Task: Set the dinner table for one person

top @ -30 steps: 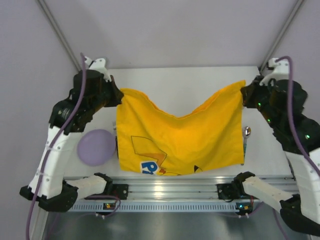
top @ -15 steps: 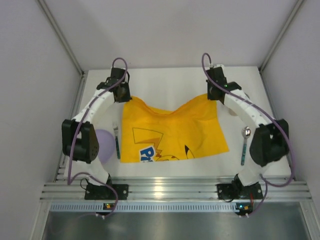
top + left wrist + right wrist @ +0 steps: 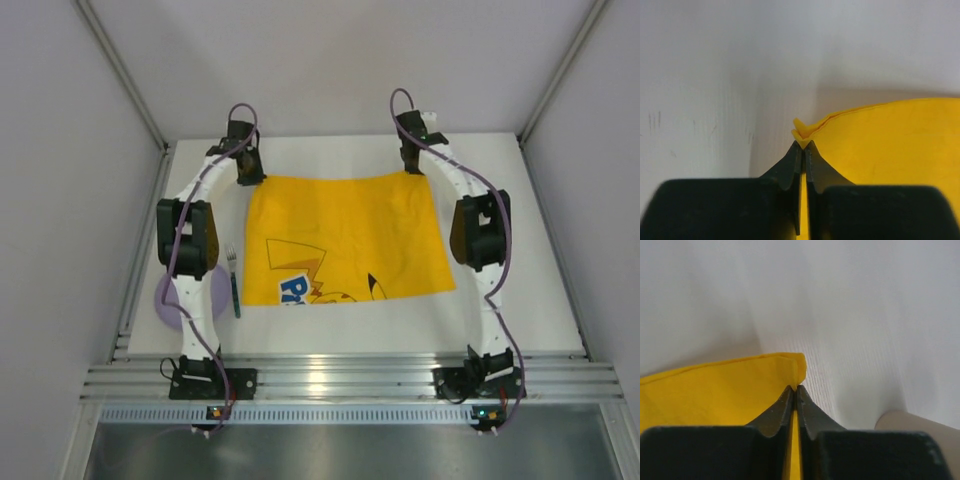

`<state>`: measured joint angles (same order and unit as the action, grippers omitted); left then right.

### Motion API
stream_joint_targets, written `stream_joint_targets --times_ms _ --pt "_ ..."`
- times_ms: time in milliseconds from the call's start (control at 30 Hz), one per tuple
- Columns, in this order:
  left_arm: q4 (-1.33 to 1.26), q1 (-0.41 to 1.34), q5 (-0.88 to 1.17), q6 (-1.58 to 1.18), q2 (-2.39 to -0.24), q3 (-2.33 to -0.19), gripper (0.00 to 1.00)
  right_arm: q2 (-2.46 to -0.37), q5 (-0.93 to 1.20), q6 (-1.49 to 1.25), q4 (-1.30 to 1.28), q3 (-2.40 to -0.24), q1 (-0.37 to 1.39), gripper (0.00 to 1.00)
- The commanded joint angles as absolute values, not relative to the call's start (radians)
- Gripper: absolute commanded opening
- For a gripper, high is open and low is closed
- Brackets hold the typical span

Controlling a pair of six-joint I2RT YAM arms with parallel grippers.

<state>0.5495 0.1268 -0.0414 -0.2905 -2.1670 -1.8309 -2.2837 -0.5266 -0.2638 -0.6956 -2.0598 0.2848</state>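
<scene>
Dinner table [image 3: 530,260], yellow cloth [image 3: 345,240] now spread flat, both jaws pinching far corners.

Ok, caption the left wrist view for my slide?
Left hand shut on one corner of the yellow cloth.

Purple plate [image 3: 162,302] mostly hidden behind left arm [image 3: 190,235]; beige object [image 3: 920,424] cut by right wrist view's edge.

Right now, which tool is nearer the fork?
Left. The left tool pinches the cloth's far left corner; the fork lies along the cloth's left edge. The right tool pinches the far right corner, across the cloth from the fork.
</scene>
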Motion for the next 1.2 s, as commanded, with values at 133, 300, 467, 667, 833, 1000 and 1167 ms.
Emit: stream_joint_targets --times_ms 133,300,467,667,833,1000,1167 --pt "0.548 0.101 -0.049 -0.348 -2.171 -1.939 0.98 -2.261 -0.56 -0.316 -0.831 -2.142 0.244 0.91" --pt "0.552 0.104 -0.083 -0.36 -2.044 -1.878 0.98 -2.061 -0.482 -0.311 -0.812 -2.062 0.265 1.0" --pt "0.58 0.106 -0.106 -0.334 -1.835 -1.674 0.98 -1.846 -0.344 -0.304 -0.799 -1.918 0.353 1.0" --pt "0.603 0.106 -0.135 -0.382 -1.568 -1.301 0.96 -1.622 -0.186 -0.359 -0.87 -1.659 0.483 1.0" --pt "0.679 0.104 -0.227 -0.451 -1.417 -1.095 0.96 -1.424 -0.13 -0.406 -0.914 -1.394 0.57 0.98" --pt "0.782 0.106 -0.236 -0.538 -1.454 -1.032 0.89 -1.241 -0.159 -0.397 -0.908 -1.206 0.575 0.99" --pt "0.736 0.106 -0.199 -0.591 -1.494 -0.928 0.78 -1.186 -0.186 -0.365 -0.937 -1.132 0.574 0.99"
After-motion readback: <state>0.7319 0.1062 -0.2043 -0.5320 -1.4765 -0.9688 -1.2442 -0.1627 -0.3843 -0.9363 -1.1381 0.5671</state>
